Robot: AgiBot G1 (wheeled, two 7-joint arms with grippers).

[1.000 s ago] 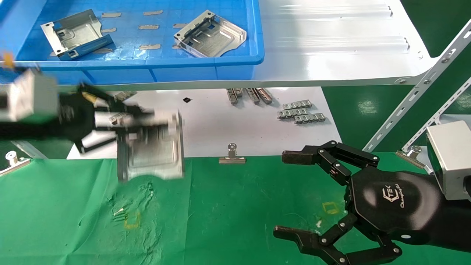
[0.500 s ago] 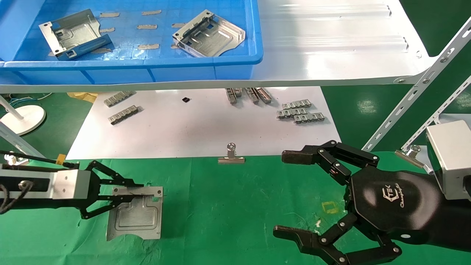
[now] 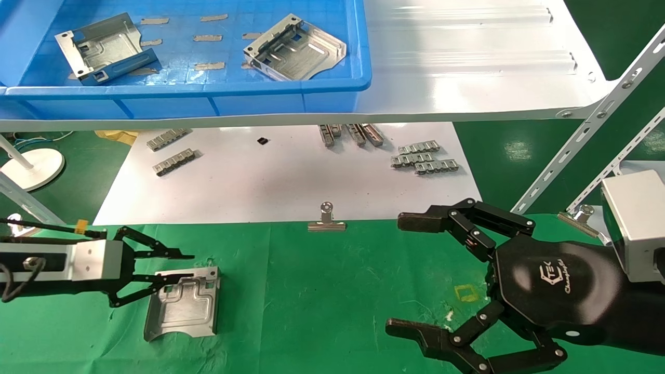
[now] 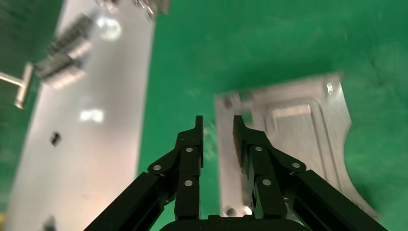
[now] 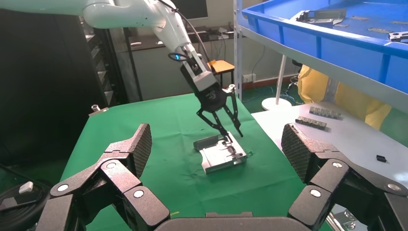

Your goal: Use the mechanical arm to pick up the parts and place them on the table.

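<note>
The right gripper [image 3: 441,275] at 4 o'clock hangs spread wide, idle. On the table [image 3: 332,291], at 8 o'clock, one part [image 3: 182,304] lies flat. The left gripper [image 3: 174,267] is at its far edge, fingers slightly apart, one each side of the folded rim – not pinching, I judge. Two more parts [image 3: 296,48] wait in the blue bin [image 3: 208,98] at 11 o'clock, nearer the left arm.
</note>
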